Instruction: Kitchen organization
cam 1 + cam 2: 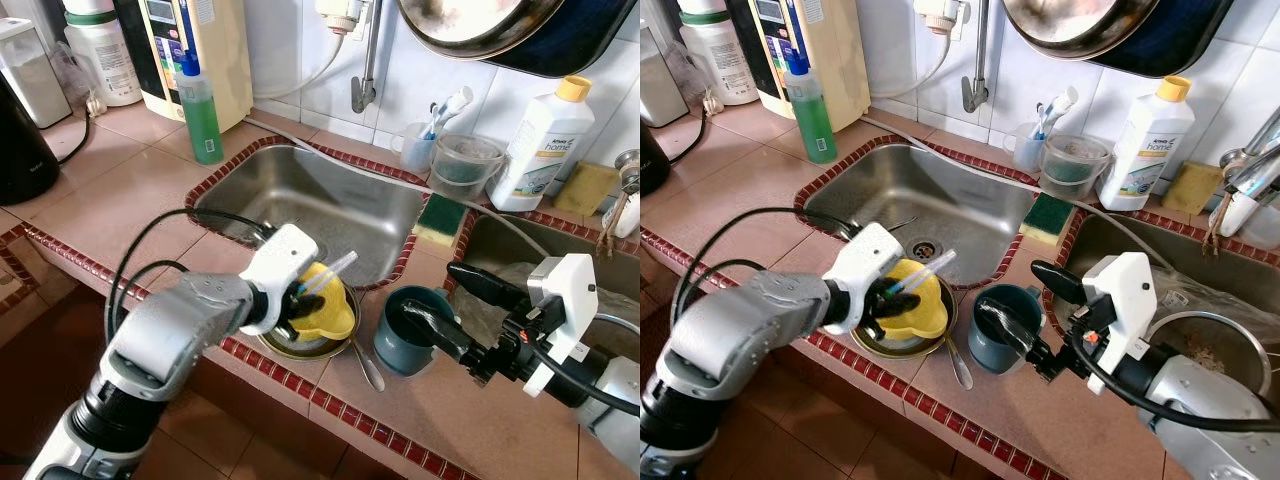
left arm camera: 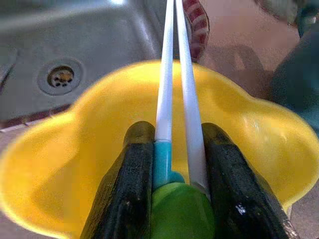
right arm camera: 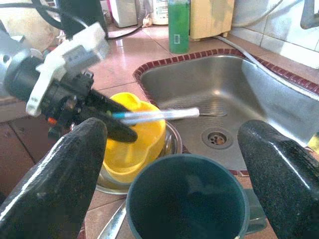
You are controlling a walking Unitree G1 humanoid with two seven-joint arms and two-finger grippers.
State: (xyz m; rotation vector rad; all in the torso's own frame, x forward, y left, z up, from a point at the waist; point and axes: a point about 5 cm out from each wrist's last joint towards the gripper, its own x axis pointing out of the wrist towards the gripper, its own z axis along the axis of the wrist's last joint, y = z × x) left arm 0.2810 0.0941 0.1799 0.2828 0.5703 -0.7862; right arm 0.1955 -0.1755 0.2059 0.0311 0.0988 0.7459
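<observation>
Left gripper [image 1: 300, 297] seen over yellow bowl [image 1: 335, 312], fingers [image 2: 127, 194] clamped on pair of white chopsticks [image 2: 174, 84] (blue and green bit at held end). Bowl sits in metal dish [image 1: 930, 345] on tiled desk [image 1: 120, 200], just near of sink [image 1: 310, 200]. Right gripper [image 1: 455, 300] held at teal mug [image 3: 187, 199], fingers [image 3: 55, 179] spread wide either side of it. Spoon [image 1: 368, 368] lies between dish and mug.

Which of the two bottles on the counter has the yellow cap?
The white detergent bottle, standing against the tiled wall right of the tap. The other, the green liquid bottle left of the sink, has a blue top.
</observation>
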